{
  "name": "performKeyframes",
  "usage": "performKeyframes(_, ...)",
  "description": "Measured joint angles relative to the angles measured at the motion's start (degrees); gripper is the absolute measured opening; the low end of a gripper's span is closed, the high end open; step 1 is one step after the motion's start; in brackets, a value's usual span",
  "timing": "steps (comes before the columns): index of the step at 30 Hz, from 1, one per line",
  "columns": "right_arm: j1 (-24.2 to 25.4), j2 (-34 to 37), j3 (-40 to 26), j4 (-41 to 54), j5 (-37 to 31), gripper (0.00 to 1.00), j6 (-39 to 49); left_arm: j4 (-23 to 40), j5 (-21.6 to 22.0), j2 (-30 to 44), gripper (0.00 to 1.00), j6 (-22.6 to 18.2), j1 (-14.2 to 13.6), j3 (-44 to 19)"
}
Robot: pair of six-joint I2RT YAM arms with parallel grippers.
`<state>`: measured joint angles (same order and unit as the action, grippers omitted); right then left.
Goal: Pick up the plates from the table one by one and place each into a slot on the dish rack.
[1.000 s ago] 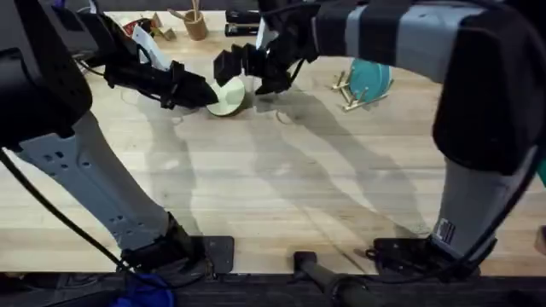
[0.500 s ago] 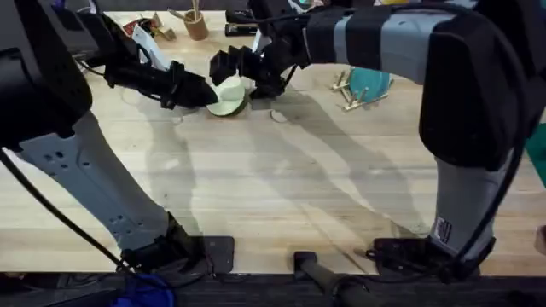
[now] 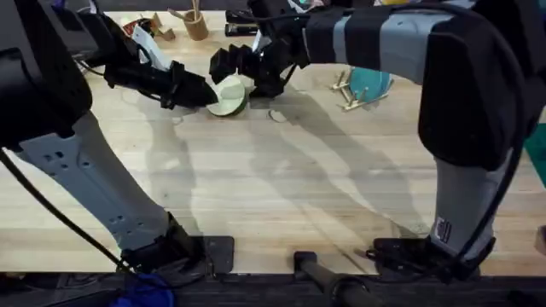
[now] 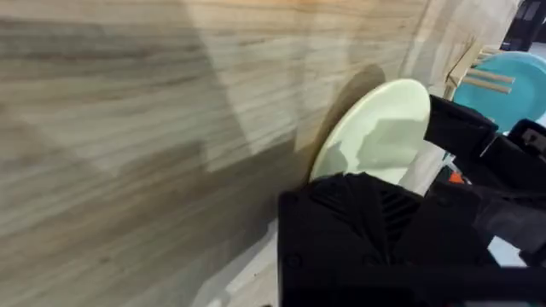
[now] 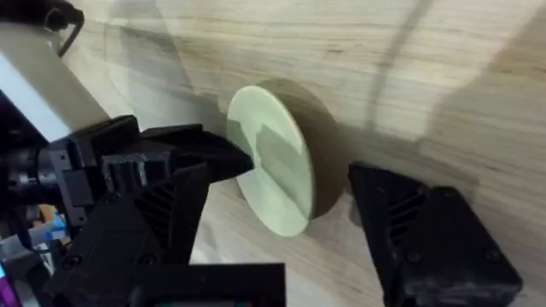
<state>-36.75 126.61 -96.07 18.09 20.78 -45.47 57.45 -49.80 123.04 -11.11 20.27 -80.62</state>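
Near the table's (image 3: 256, 205) far edge, the left gripper (image 3: 198, 92) pinches the cream plate (image 3: 228, 95); right gripper (image 3: 247, 70) spread around it. Teal plate (image 3: 372, 81) already racked (image 3: 348, 92).

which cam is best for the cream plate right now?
Right wrist: the cream plate shows nearly whole, tilted on edge, held by the left tool. Left wrist shows its upper half; overhead shows a small patch between both arms.
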Motion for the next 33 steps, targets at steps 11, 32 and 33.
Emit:
performKeyframes(11,-0.93,0.26,0.00,-0.15,-0.09,0.873,-0.47,0.00,0.00,0.00,0.040,0.01,0.00,0.00)
performKeyframes(32,-0.35,0.52,-0.22,-0.04,0.46,0.034,-0.81,-0.46,-0.09,0.00,0.041,0.02,0.55,-0.44)
performKeyframes(33,-0.34,0.52,-0.22,0.08,0.80,0.033,-0.81,-0.44,-0.07,0.00,0.041,0.02,0.55,-0.44)
